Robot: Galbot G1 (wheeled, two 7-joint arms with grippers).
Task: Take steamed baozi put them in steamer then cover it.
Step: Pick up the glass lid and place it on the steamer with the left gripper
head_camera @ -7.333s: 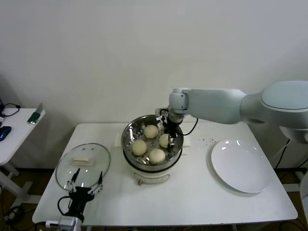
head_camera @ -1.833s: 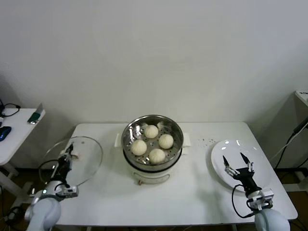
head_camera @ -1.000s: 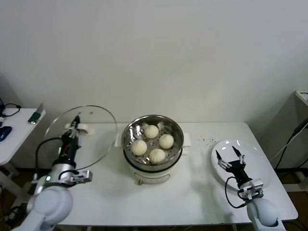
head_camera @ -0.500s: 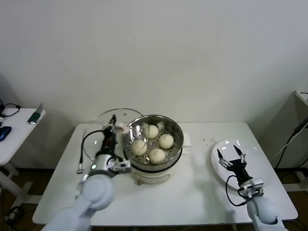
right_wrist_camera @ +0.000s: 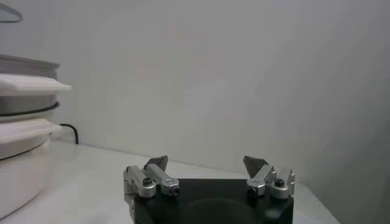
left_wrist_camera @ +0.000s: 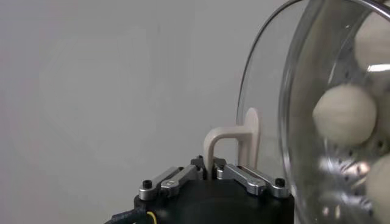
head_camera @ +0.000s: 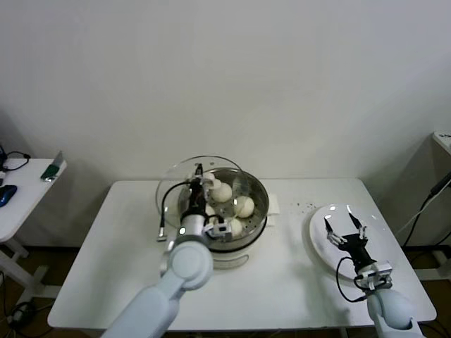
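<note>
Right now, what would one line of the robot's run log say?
left end effector: shut on cover handle, tilted at steamer | baozi: inside | right end effector: open, over plate

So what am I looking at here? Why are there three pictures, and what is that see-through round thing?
This is a robot with two arms, each ending in a claw called a gripper. One picture comes from a camera on its head, looking down at a white table. The other two come from little cameras on its wrists, so you see each claw up close.

On the table stands a round shiny metal steamer on a cream-white pot, with small pale round dough buns inside. The see-through thing is a round clear glass lid with a white handle. The left gripper is pinching that handle and holding the lid tilted over the steamer's left edge; it is not covering it yet.

The right gripper is open and empty, over a flat white plate.
</note>
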